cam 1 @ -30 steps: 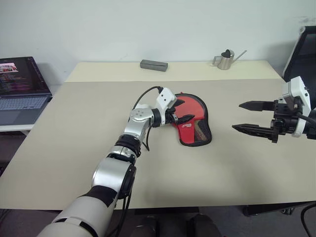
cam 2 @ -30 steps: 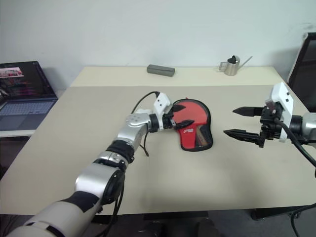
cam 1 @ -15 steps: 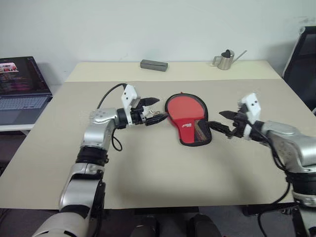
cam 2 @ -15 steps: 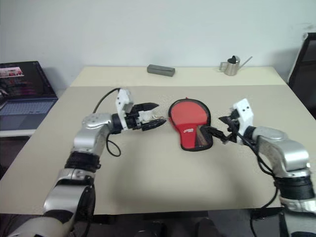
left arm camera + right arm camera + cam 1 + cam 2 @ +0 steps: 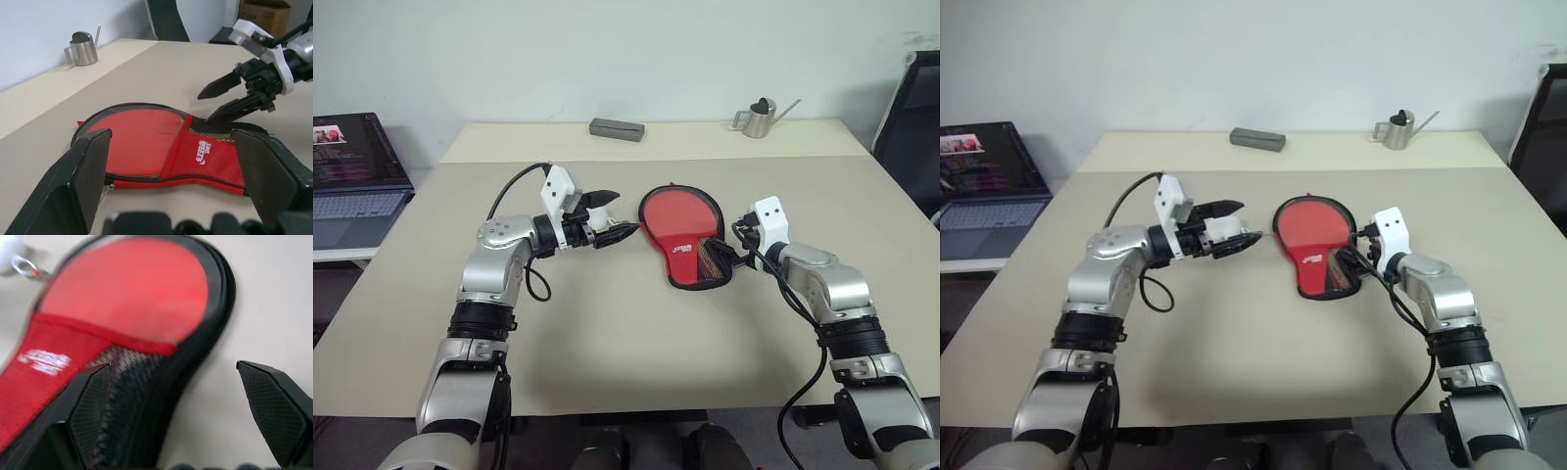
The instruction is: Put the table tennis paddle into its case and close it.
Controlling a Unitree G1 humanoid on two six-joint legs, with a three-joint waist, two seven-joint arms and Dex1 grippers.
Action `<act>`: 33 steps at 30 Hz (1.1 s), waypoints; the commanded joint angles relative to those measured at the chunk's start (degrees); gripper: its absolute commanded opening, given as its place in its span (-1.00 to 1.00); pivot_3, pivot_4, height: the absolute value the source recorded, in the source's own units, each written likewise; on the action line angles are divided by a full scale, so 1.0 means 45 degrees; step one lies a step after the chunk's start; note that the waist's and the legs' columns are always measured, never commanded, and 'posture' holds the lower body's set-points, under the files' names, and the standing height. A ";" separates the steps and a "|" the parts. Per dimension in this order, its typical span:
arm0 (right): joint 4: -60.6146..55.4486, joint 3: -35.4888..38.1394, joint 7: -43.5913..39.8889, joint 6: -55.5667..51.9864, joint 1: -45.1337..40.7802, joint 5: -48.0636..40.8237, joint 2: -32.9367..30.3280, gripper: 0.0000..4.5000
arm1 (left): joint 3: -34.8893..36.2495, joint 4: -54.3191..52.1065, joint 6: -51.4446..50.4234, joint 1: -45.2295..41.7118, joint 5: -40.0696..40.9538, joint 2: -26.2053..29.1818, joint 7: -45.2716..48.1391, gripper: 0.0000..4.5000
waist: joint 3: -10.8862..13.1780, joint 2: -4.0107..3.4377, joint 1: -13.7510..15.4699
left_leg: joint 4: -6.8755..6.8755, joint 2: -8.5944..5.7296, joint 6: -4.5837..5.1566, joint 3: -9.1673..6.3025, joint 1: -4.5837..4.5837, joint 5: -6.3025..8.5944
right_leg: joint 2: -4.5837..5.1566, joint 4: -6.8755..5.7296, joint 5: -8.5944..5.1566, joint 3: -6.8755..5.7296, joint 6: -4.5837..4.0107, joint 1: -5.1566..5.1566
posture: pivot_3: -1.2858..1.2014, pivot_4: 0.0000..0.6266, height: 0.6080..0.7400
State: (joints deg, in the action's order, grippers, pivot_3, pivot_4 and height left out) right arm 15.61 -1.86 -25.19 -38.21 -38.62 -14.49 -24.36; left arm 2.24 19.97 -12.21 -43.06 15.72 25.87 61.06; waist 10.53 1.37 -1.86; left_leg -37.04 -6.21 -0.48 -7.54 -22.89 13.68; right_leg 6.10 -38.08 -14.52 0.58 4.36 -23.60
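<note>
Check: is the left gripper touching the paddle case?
Apart. The left eye view shows bare table between the left gripper and the case.

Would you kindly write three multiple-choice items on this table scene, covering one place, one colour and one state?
1. Where does the metal watering can stand?
A. far edge of the table, toward the robot's right
B. beside the laptop
C. on the case

2. What colour is the paddle face inside the case?
A. blue
B. red
C. green

3. How do the right gripper jaws stand?
A. clamped on the small grey box
B. open, at the case's mesh end
C. shut on the pompom

Answers: 1 A, the can stands at the far right edge. 2 B, the face shows red. 3 B, the jaws are apart.
</note>
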 commanded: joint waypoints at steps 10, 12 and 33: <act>0.2027 -0.0258 -0.0502 0.1378 -0.1007 0.1121 0.0607 0.99 | -0.0068 -0.1086 -0.0406 0.0063 0.0471 0.0276 0.0241 0.90 | -0.0002 -0.0003 -0.0063 | 0.0000 0.0003 0.0000 0.0005 0.0002 0.0000 | -0.0003 -0.0004 0.0001 0.0008 -0.0001 -0.0002 | 0.03 -0.52 1.00; 0.2303 -0.0391 -0.0660 0.1506 -0.1111 0.1264 0.0746 0.99 | -0.0112 -0.1193 -0.0481 0.0098 0.0498 0.0329 0.0310 0.90 | -0.0003 -0.0005 -0.0080 | 0.0001 0.0004 0.0000 0.0004 0.0004 0.0000 | -0.0005 -0.0005 0.0001 0.0007 -0.0001 -0.0002 | 0.03 -0.52 1.00; 0.5201 -0.0550 -0.1789 0.1327 -0.1875 0.1864 0.1777 0.05 | -0.0188 -0.1635 -0.0686 0.0486 0.0589 0.0790 0.0670 0.90 | -0.0046 0.0001 -0.0361 | 0.0006 0.0129 0.0022 0.0051 0.0104 0.0017 | -0.0138 -0.0001 0.0057 0.0050 -0.0081 0.0061 | 0.03 -0.52 1.00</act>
State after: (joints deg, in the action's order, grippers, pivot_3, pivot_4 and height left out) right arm 37.16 -3.07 -32.59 -29.69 -48.39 -6.67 -17.11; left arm 1.34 15.70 -15.28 -40.63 17.21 28.60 63.60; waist 10.32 1.37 -3.49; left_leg -37.02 -5.54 -0.39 -7.29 -22.40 13.76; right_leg 5.38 -38.08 -14.23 0.81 3.95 -23.33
